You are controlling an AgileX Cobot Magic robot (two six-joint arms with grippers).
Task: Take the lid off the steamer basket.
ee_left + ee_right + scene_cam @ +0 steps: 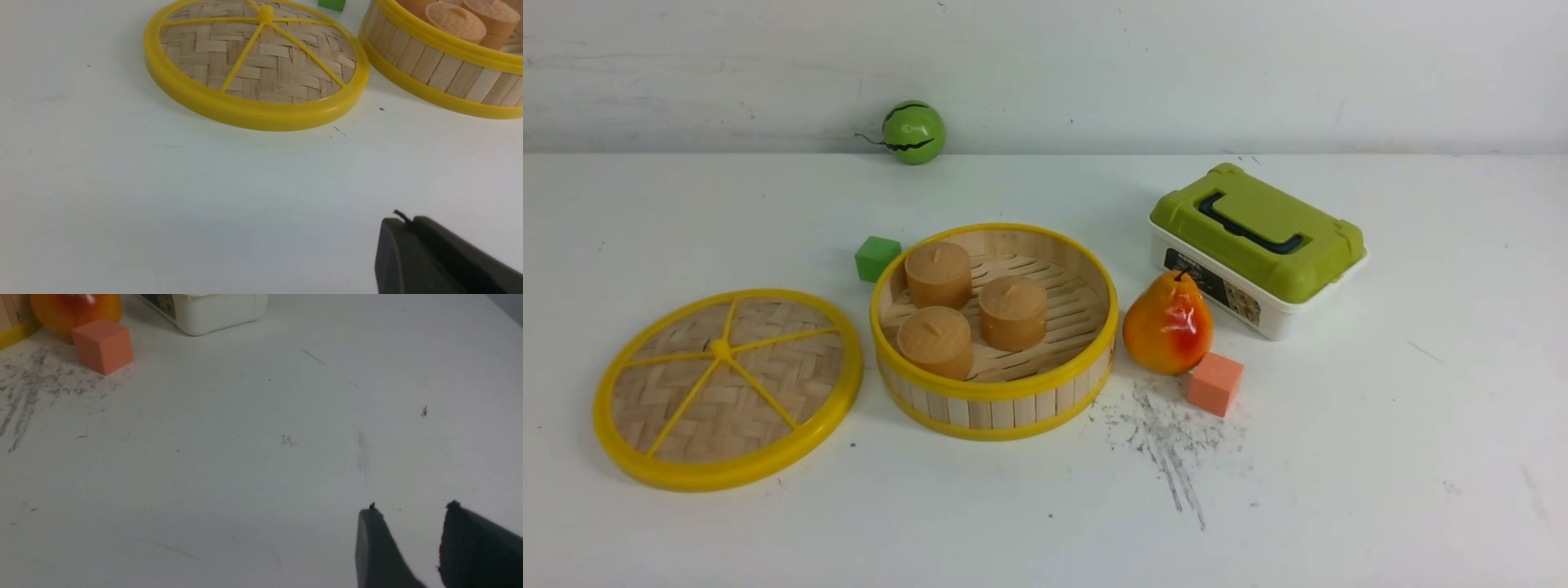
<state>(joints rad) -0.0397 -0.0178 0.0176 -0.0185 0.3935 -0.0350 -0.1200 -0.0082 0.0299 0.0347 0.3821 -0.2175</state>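
Now, left hand (402, 222) closed (empty), low over table (163, 204), right hand (412, 514) parted.

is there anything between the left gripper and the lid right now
Nothing visible. In the left wrist view only bare white table lies between the left gripper and the lid, which already lies flat on the table beside the steamer basket. The gripper's fingers are together and hold nothing.

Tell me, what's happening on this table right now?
Nothing is being handled at the moment. The lid already lies flat on the table, beside the steamer basket, which sits open with three buns inside. The left gripper is shut and the right gripper open; both are holding nothing, apart from everything.
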